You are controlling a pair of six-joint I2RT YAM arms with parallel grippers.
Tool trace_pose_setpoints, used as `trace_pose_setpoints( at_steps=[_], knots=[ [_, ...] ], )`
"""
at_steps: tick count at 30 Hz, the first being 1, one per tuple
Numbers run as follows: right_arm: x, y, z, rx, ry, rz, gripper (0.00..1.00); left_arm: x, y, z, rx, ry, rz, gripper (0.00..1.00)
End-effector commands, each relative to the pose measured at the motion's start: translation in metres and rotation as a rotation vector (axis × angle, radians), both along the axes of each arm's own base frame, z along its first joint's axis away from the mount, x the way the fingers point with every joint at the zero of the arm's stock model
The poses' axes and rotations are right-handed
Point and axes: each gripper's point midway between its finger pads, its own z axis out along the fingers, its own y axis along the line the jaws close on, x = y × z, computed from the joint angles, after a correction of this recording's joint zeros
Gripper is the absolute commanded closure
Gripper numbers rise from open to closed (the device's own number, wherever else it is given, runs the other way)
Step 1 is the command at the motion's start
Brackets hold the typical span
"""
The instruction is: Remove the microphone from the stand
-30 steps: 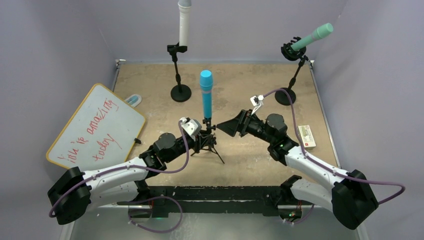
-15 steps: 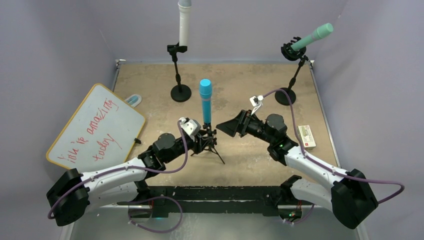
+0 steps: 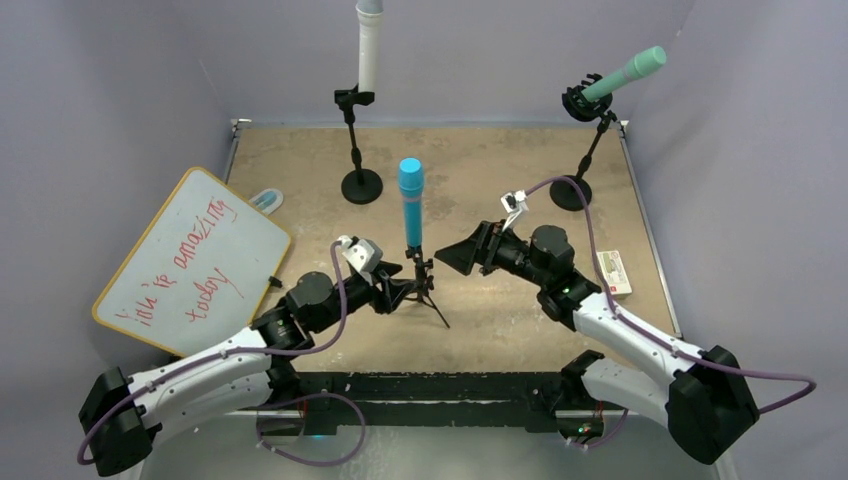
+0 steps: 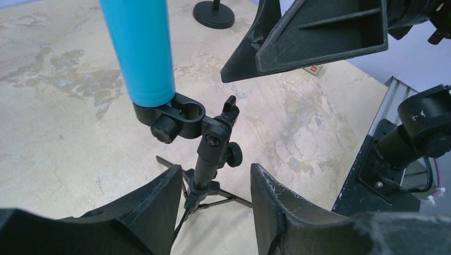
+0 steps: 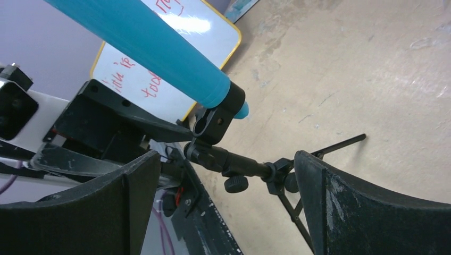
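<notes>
The blue microphone (image 3: 410,200) stands upright near the middle of the table (image 3: 300,160), its lower end seated in the clip of a small black tripod stand (image 3: 422,288). The left gripper (image 4: 215,178) sits low at the stand's left with its jaws spread. The post rises just beyond the tips of its 2 fingers. The right gripper (image 5: 228,167) faces the stand from the right, jaws spread wide and pinching nothing. At the table's far edge are a white microphone (image 3: 368,50) and a green microphone (image 3: 625,75). A whiteboard (image 3: 190,255) with red writing lies at the left, and a small box (image 3: 613,272) at the right.
</notes>
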Motion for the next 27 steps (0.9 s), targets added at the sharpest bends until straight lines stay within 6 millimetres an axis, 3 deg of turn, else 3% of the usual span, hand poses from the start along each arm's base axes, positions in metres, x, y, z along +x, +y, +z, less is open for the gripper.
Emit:
trace_pose_setpoints(
  at_steps=[1, 4, 10, 16, 21, 27],
  knots=[
    [0.016, -0.002, 0.027, -0.043, -0.131, -0.034, 0.05, 0.003, 0.011, 0.018, -0.079, 0.068, 0.087, 0.51],
    [0.026, -0.001, 0.031, -0.097, -0.166, -0.043, 0.09, 0.007, 0.018, 0.025, -0.12, 0.096, 0.144, 0.48],
    [0.047, -0.003, 0.055, -0.197, -0.308, -0.106, 0.13, 0.018, 0.031, 0.04, -0.214, 0.143, 0.265, 0.3],
    [0.054, 0.005, 0.076, -0.228, -0.424, -0.12, 0.13, 0.025, 0.033, 0.052, -0.279, 0.178, 0.318, 0.29],
    [0.059, 0.02, 0.075, -0.241, -0.422, -0.089, 0.13, 0.032, 0.036, 0.056, -0.276, 0.183, 0.359, 0.29],
    [0.052, 0.027, 0.056, -0.238, -0.369, -0.051, 0.14, 0.036, 0.041, 0.073, -0.226, 0.069, 0.362, 0.29]
  ],
)
